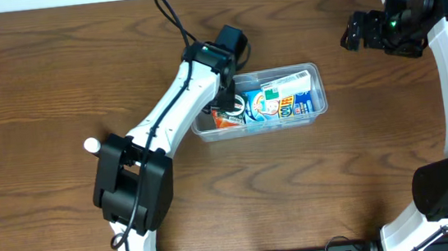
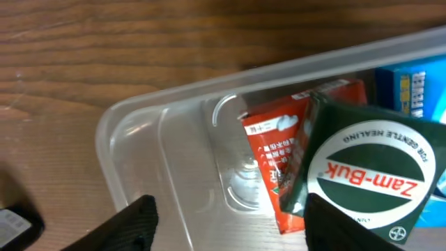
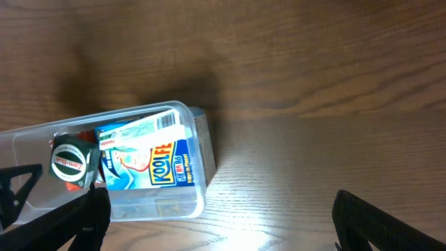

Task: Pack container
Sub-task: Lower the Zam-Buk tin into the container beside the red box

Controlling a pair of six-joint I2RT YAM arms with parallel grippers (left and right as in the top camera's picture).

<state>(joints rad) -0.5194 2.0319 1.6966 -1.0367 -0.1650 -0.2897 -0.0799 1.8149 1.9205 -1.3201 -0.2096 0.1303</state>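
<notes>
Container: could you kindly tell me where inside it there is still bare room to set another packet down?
Bare floor shows only at the container's end, between its rounded wall and the orange packet, under the left tool. The rest is crowded: Zam-Buk tin over the packet, then the blue box.

I held the left arm (image 1: 169, 108) stretched forward, left gripper (image 2: 230, 233) pointed down, jaws apart; right gripper (image 3: 223, 230) hung wide open.

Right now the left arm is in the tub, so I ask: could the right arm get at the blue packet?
Probably yes: the right gripper hangs open beyond the container's right end, bare table between, and the blue packet lies mostly uncovered there; the left gripper is at the other end.
</notes>
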